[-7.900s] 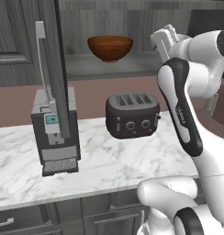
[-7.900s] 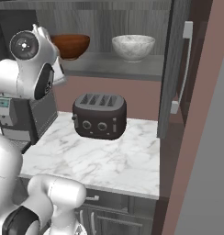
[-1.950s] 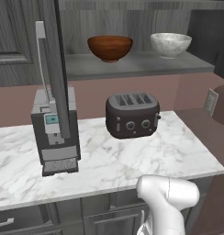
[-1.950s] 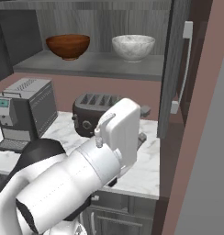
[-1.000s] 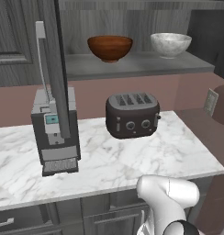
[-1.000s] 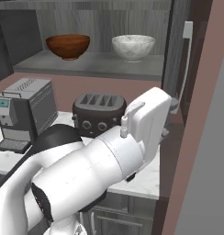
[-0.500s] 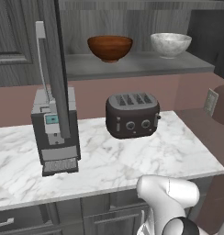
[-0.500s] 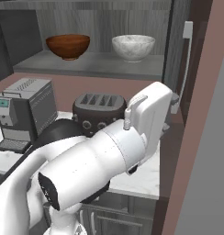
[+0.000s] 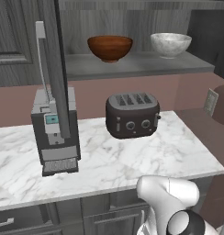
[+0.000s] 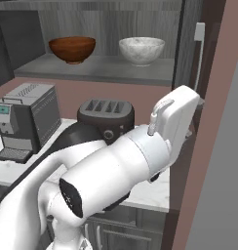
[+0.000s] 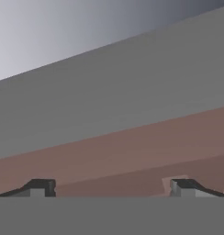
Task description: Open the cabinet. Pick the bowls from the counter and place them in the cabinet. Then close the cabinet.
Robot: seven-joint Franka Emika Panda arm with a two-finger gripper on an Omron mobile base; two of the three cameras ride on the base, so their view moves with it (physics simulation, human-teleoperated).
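The two bowls sit side by side on the open cabinet's shelf (image 9: 132, 64), upright with their mouths facing up, well apart from each other: the glossy reddish-brown bowl (image 9: 109, 47) to the left, round and wood-like with a narrow foot, and the pale grey-white bowl (image 9: 170, 44) to the right, of similar size with a faint marbled look. The cabinet (image 10: 101, 19) is dark grey wood grain, and both its doors stand swung open; the left door (image 9: 53, 59) is seen nearly edge-on, its long silver bar handle (image 9: 41, 55) running vertically, and the right door (image 10: 189, 53) likewise carries a vertical silver handle (image 10: 199, 53). Below the shelf, on the white marble counter (image 9: 132, 160), a black four-slot toaster (image 9: 132, 114) stands with its long axis along the wall, knobs facing forward, and a grey coffee machine (image 9: 54, 131) stands further left. In the hand view the gripper (image 11: 111, 187) has its two dark fingertips (image 11: 40, 187) spread wide with nothing between them, facing flat grey and reddish-brown surfaces.
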